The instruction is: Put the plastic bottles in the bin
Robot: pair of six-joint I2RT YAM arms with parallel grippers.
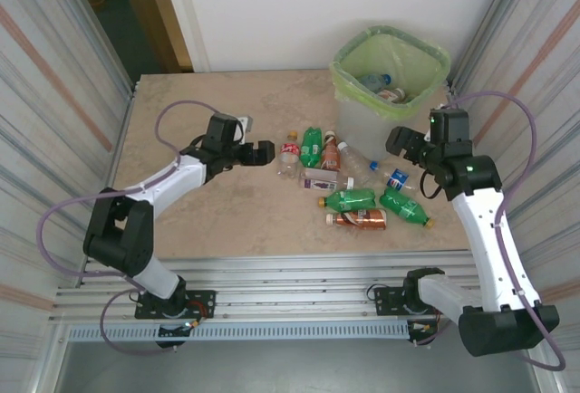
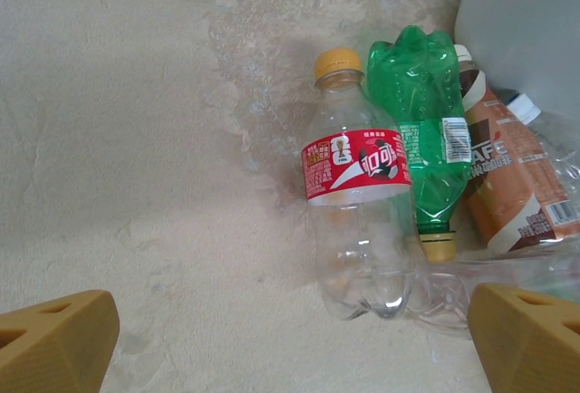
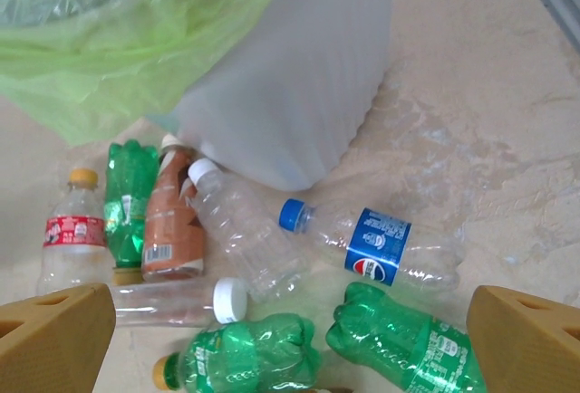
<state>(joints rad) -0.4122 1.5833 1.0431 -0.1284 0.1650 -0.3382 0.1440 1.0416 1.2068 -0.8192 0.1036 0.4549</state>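
1 red-label bottle (image 2: pixel 358 216), lying flat, cap far

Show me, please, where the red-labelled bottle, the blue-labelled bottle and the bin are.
red-labelled bottle (image 2: pixel 355 168), left wrist view, on its red label.
blue-labelled bottle (image 3: pixel 379 246), right wrist view, on its blue label.
bin (image 1: pixel 372 121), top external view, on its front wall.
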